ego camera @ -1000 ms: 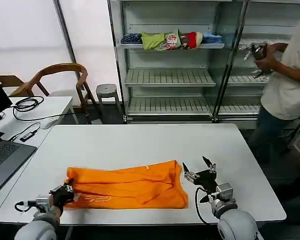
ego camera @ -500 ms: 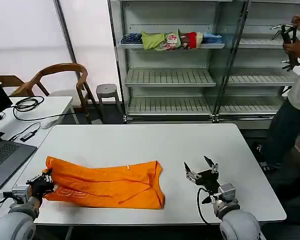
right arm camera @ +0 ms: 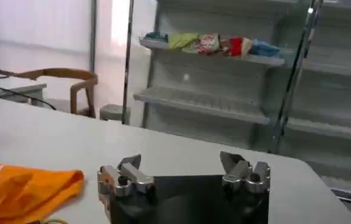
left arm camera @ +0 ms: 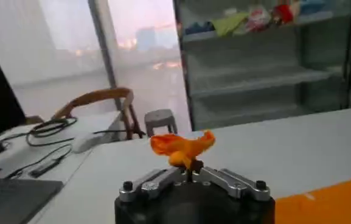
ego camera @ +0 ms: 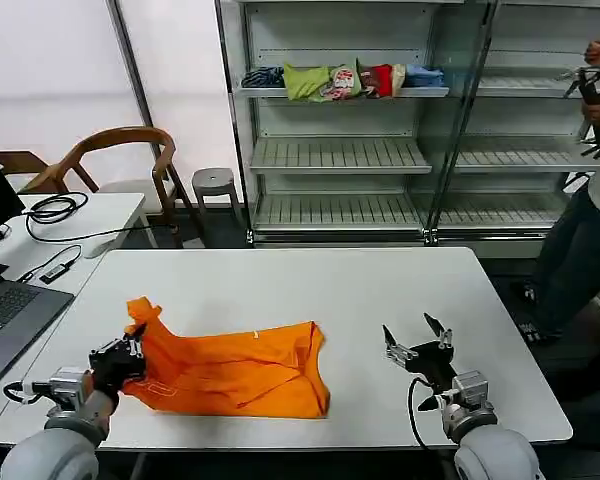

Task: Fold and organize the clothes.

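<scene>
On the white desk (ego camera: 310, 280), near its front edge: an orange T-shirt (ego camera: 235, 365) lies crumpled, spread from the left corner toward the middle.
T-shirt, left end: lifted off the surface into a small peak, with a knot of fabric standing above the left claw.
T-shirt, right end: flat on the desk, its hem folded into a rounded corner; in the right wrist view the same orange cloth (right arm camera: 23, 192) lies beside the right claw, apart from it.
T-shirt, marking: pale lettering faintly visible on the lower left part; it cannot be read.
Left claw (ego camera: 120, 362): at the front left of the desk, fingers pressed together on the left end of the T-shirt.
Left claw, wrist view (left arm camera: 190, 176): the two fingers meet at the centre and pinch a bunched tuft of orange cloth (left arm camera: 181, 148) that rises above them.
Right claw (ego camera: 420, 345): at the front right of the desk, well apart from the T-shirt, fingers spread and holding nothing.
Right claw, wrist view (right arm camera: 184, 173): both fingers stand wide of one another above the bare desk surface.
Background: metal shelving (ego camera: 340, 155) stands behind the desk, with a heap of multicoloured garments (ego camera: 340, 80) on an upper shelf.
</scene>
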Motion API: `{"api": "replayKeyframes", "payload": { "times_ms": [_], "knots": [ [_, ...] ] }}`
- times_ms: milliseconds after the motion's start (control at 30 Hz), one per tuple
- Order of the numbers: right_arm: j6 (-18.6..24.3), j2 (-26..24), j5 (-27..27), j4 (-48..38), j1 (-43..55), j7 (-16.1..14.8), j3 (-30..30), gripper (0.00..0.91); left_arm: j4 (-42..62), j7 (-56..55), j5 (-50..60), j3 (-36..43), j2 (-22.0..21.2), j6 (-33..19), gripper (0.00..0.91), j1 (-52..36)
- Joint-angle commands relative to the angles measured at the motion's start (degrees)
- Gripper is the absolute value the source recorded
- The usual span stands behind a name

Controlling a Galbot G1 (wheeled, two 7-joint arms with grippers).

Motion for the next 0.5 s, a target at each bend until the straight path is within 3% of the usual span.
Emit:
{"api": "replayKeyframes", "payload": {
  "times_ms": [33, 200, 500],
  "knots": [
    [-0.2, 0.5, -0.2, 0.5, -0.9, 0.2, 1.6, 0.907, -4.4, -0.8, 4.3, 15.0, -5.0, 0.3, 0.020, -1.6],
    [-0.5, 1.1, -0.5, 0.7, -1.7, 0.4, 2.6, 0.907, -0.1, -0.7, 7.7, 21.9, -8.2, -2.3, 0.020, -4.0],
    [-0.7, 0.8, -0.4, 1.1, -3.5, 0.5, 5.7, 0.907, 6.0, -1.2, 7.8, 28.1, -12.0, -2.7, 0.020, -10.9]
  ]
}}
